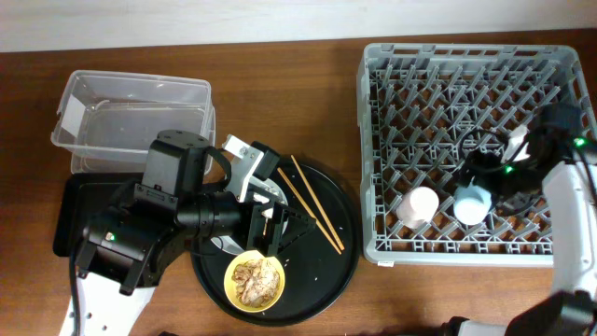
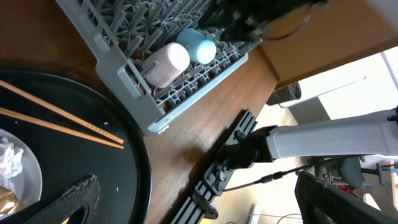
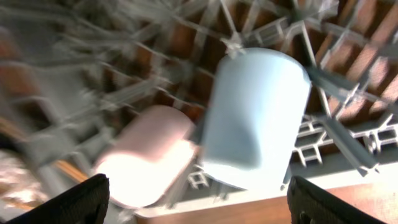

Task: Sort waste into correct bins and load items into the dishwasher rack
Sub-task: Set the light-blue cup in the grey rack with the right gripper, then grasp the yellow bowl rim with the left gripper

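The grey dishwasher rack (image 1: 466, 140) stands at the right. A pink cup (image 1: 417, 205) and a blue cup (image 1: 471, 203) lie side by side near its front edge. My right gripper (image 1: 494, 182) hovers over the blue cup (image 3: 255, 115), open, with the pink cup (image 3: 146, 155) to its left. My left gripper (image 1: 270, 224) is open and empty above the round black tray (image 1: 317, 271). On the tray are a yellow bowl (image 1: 254, 280) holding the beige food lump, the chopsticks (image 1: 312, 205), and a pale plate (image 1: 216, 246) mostly hidden under my arm. White paper (image 2: 9, 158) lies on the plate.
The clear tub (image 1: 131, 121) stands at the back left. The shallow black tray (image 1: 70, 215) lies in front of it, largely covered by my left arm. The left wrist view shows the rack corner (image 2: 137, 81), the chopsticks (image 2: 62, 118) and the table's edge.
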Controlling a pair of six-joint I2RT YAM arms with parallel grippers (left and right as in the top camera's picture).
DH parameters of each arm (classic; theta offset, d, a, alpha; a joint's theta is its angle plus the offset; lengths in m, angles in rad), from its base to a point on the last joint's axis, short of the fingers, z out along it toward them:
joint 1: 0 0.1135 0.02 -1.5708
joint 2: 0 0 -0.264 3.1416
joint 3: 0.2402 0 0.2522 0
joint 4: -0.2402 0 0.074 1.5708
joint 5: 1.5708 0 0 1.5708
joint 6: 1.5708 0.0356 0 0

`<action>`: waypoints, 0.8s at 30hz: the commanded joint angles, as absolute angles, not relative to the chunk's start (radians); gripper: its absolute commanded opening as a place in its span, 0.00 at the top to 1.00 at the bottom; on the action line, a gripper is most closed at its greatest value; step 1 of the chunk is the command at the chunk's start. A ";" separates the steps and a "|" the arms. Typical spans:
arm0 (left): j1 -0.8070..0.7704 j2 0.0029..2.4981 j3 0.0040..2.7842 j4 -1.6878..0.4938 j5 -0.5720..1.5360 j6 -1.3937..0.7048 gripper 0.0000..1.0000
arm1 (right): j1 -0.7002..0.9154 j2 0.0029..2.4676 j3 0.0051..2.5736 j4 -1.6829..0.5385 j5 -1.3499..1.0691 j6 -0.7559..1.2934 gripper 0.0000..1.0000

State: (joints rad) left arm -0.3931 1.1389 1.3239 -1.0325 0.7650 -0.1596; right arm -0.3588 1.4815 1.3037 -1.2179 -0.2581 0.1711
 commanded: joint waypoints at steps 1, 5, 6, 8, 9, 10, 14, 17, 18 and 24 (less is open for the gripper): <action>-0.393 1.140 1.327 -1.035 0.758 -0.140 0.01 | -0.349 1.341 1.500 -1.335 -0.360 0.113 0.07; -0.485 1.140 1.327 -1.115 0.545 -0.141 0.05 | -0.233 1.055 1.528 -1.419 -0.414 0.093 0.12; -0.551 1.140 1.327 -1.155 0.428 -0.165 0.21 | -0.196 1.018 1.528 -1.451 -0.416 0.094 0.21; -0.738 1.161 1.275 -1.248 0.081 -0.397 0.36 | -0.143 0.986 1.528 -1.515 -0.415 0.093 0.25; -0.803 1.181 1.214 -1.238 0.000 -0.478 0.39 | -0.143 0.988 1.528 -1.525 -0.415 0.093 0.19; -0.876 1.228 1.117 -1.217 -0.096 -0.617 0.50 | -0.143 0.988 1.528 -1.527 -0.415 0.093 0.18; -0.942 1.513 0.924 -1.019 -0.108 -0.763 0.86 | -0.143 0.988 1.526 -1.534 -0.415 0.093 0.17; -0.943 1.634 0.924 -0.935 -0.083 -0.763 0.87 | -0.143 0.991 1.526 -1.534 -0.415 0.093 0.17; -0.943 1.646 0.924 -0.918 -0.058 -0.762 0.88 | -0.143 0.991 1.526 -1.534 -0.414 0.093 0.17; -0.952 1.399 1.035 -1.074 -0.081 -0.764 0.56 | -0.143 0.996 1.526 -1.533 -0.411 0.082 0.16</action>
State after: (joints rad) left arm -0.9398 1.5284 0.9928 -1.0615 -0.0738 -0.7567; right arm -0.1505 0.9939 1.5219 -1.5360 -0.4129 0.0929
